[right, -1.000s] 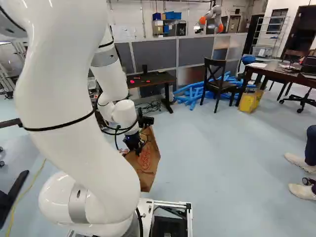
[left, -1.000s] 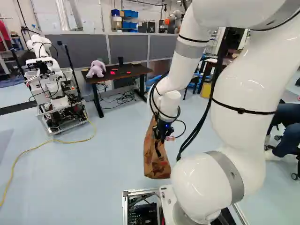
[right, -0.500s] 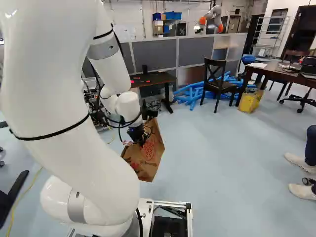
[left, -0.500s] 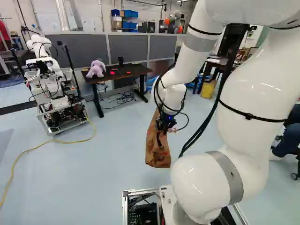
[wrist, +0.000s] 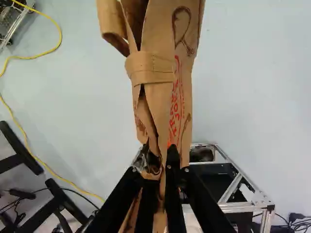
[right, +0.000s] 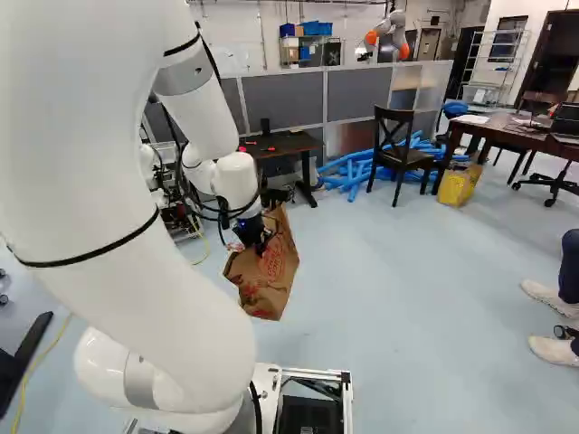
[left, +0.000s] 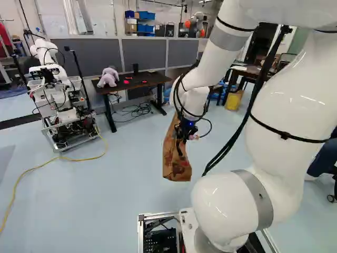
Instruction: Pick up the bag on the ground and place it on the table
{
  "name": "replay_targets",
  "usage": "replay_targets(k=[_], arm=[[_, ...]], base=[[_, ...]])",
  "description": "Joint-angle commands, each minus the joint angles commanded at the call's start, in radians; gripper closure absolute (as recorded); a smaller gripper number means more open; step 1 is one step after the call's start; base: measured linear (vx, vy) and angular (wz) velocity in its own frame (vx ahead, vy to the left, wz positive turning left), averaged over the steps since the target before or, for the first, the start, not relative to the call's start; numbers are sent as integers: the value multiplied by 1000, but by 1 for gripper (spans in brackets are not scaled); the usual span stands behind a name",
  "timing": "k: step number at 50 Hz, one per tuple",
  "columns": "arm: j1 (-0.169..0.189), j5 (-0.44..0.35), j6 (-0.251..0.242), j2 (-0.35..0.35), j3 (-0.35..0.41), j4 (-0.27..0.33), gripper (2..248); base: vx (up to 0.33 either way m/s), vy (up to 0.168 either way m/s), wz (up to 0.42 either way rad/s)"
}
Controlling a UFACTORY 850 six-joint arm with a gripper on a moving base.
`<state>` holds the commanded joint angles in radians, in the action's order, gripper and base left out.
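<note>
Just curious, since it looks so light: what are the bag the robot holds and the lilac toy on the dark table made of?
The bag looks like matte brown paper, given its crisp creases and folded edges. The toy may be soft plush, from its dull, rounded shape, but it shows too small to be sure.

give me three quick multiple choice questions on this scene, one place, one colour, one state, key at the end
1. Where is the plush toy?
a) under the chair
b) on the table
c) in the paper bag

2. What colour is the cable curving at the left of the left base view?
a) red
b) green
c) yellow

3. What state is the paper bag in?
a) gripped by the tool
b) standing on the table
c) lying under the chair

1 b: it sits on the dark top
2 c: its yellow shows plainly
3 a: the tool pinches it
</note>
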<state>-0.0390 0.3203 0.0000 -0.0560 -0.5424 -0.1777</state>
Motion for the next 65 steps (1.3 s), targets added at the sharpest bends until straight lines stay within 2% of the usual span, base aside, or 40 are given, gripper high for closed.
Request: replay_targets(k=[28,65], arm=[[-23,191,0,25,-89,29,227],[-81,421,0,73,-190,37,227]], base=[[0,0,0],[0,0,0]])
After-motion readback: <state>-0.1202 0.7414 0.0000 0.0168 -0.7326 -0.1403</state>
